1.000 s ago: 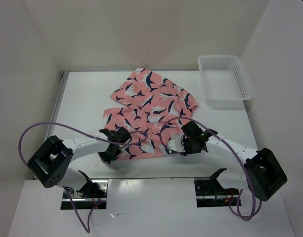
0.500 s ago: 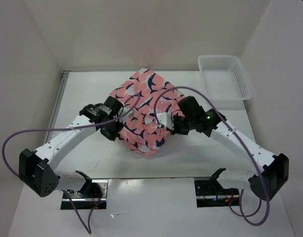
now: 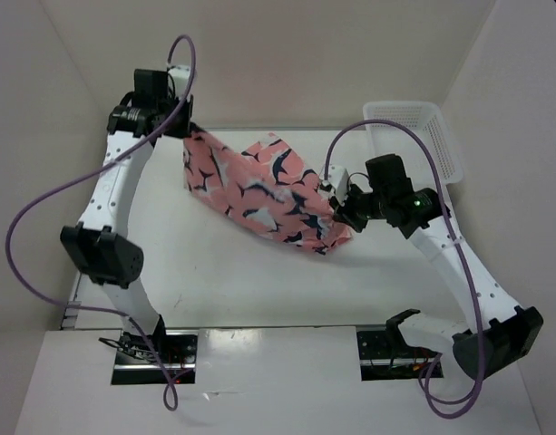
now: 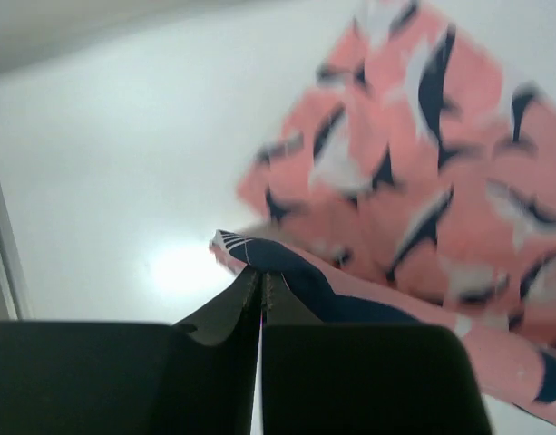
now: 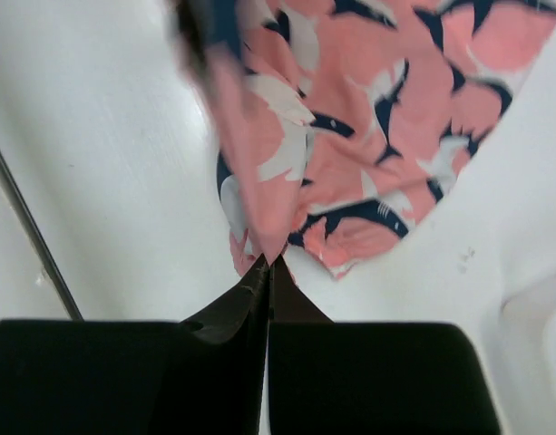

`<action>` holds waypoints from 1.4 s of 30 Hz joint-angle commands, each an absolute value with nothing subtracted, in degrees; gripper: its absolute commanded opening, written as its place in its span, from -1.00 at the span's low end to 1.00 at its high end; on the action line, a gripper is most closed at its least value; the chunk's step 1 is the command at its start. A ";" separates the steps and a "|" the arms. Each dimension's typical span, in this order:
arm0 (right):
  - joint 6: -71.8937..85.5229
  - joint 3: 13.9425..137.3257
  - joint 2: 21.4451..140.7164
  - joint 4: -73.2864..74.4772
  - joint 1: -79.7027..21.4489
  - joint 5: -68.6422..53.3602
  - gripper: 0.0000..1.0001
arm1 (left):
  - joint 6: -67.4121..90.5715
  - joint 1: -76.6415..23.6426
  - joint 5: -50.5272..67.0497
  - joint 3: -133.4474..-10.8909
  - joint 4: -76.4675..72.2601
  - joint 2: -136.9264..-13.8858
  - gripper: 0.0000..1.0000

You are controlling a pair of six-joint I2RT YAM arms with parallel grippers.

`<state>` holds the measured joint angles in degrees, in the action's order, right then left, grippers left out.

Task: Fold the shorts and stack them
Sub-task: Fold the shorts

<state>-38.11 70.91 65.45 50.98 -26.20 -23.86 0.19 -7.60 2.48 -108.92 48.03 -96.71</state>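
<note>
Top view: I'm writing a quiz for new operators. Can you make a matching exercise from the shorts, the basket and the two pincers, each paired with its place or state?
Things:
1. shorts
2. basket
3. left pincer
4. right pincer

Places or states:
A. shut on a navy-edged bit of cloth, at the far left
B. white mesh, sitting at the far right
C. pink with navy and white shapes, stretched between both pincers
D. shut on cloth, on the side nearer the basket

Pairs: 1-C, 2-B, 3-A, 4-D
</note>
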 commanded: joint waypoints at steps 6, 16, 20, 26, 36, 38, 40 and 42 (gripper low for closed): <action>-28.04 61.10 71.36 38.86 -16.00 -31.81 -1.00 | 0.00 -11.32 7.29 -145.69 41.48 -126.42 -1.00; -23.20 59.33 77.25 31.56 -7.21 -31.29 -1.00 | 0.00 -17.40 3.60 -176.40 40.96 -151.35 -1.00; -20.93 57.14 78.57 28.57 -7.21 -27.34 -1.00 | 0.00 -17.40 3.35 -179.12 38.85 -155.91 -1.00; -12.66 56.51 80.24 18.64 -7.21 -12.50 0.18 | 0.00 -17.40 0.88 -179.65 35.60 -159.61 -0.03; -17.55 61.26 77.87 19.25 -13.08 -1.59 0.53 | 0.00 -9.42 8.60 -179.65 47.79 -154.34 1.00; -19.42 61.26 77.08 19.78 -18.35 -0.88 0.53 | 0.00 -7.04 10.10 -175.97 54.56 -153.73 1.00; -20.47 61.26 77.95 20.30 -22.82 -0.88 0.50 | 0.00 -5.37 10.63 -173.94 59.38 -153.72 1.00; -20.48 61.96 80.05 20.30 -25.30 -2.64 0.46 | 0.00 -2.91 12.91 -173.94 60.73 -154.95 1.00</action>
